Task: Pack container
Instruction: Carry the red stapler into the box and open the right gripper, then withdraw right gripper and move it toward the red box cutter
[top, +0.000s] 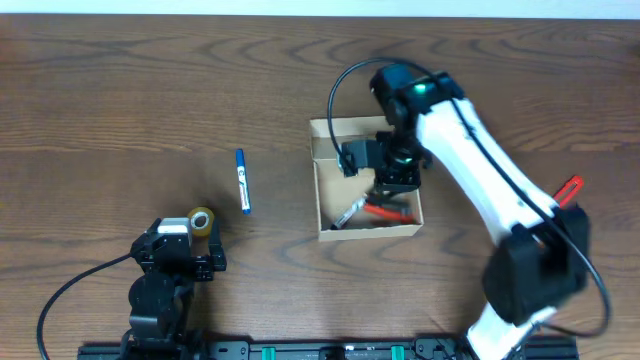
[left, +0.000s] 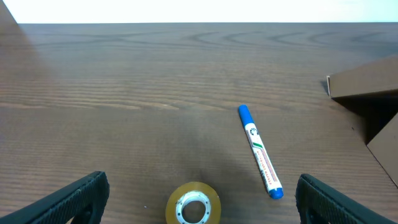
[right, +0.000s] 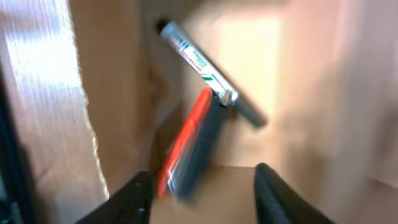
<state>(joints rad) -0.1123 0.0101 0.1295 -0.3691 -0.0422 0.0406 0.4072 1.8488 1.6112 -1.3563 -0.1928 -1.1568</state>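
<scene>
The container (top: 368, 233), a tan cardboard box, stands open at the table's centre; its corner shows in the left wrist view (left: 367, 84). Inside lie a grey marker (top: 347, 214) (right: 205, 65) and a red-and-black utility knife. My right gripper (top: 395, 185) hangs over the box interior. Its jaws (right: 202, 186) stand apart, and the utility knife (right: 186, 140) is blurred just beside the left finger, not clamped. A blue marker (top: 242, 181) (left: 259, 150) lies on the table left of the box. My left gripper (top: 185, 250) (left: 200, 186) rests wide open near the front edge.
A roll of clear tape (top: 202, 220) (left: 193, 203) lies flat between the left gripper's fingers, touching neither. A red object (top: 570, 187) pokes out beside the right arm at the right. The box flap (top: 345, 128) stands up at the far side.
</scene>
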